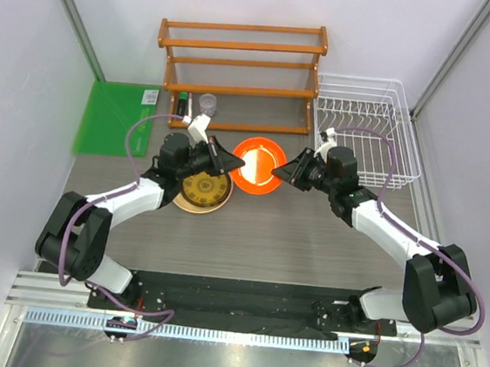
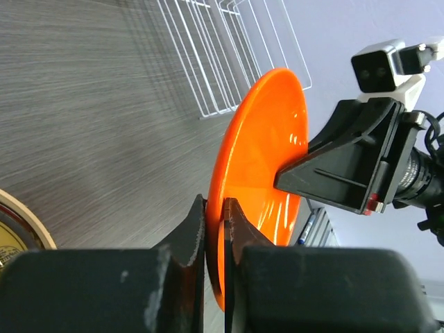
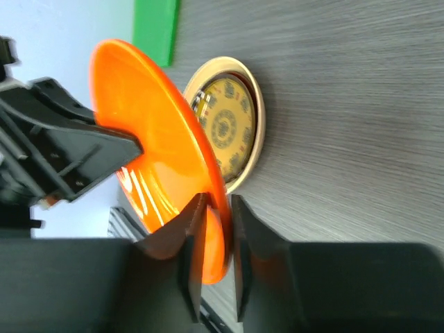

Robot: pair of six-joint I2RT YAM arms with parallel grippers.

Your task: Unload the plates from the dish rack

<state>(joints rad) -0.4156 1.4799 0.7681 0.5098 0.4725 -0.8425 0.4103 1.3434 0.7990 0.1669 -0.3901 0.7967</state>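
Surface (image 1: 309, 243) of grey wood grain lies open across its middle and near side, which gives both arms room to swing. The white dish rack (image 1: 369, 131) stands at the far right with no plate showing between its prongs. An orange-brown wooden shelf (image 1: 240, 65) runs along the back edge and a green board (image 1: 111, 119) lies at the far left. A stack of plates (image 1: 205, 190), a yellow patterned one on a pale tan one, rests left of centre, partly under the left arm; whether another plate lies between them cannot be told.

The small orange plate (image 1: 257, 172) hangs between rack and stack, just beside the stack's right edge. The left claw (image 1: 233, 159) is clenched on its left rim and the right claw (image 1: 283, 172) is opening around the opposite rim, so only the left grips it now.

This looks like a handover of the last plate, late in the task. The next move probably calls for the right claw to back off towards the rack, clear of the wire wall. The left arm would then carry the plate the short way over the stack's rim and lower it level.
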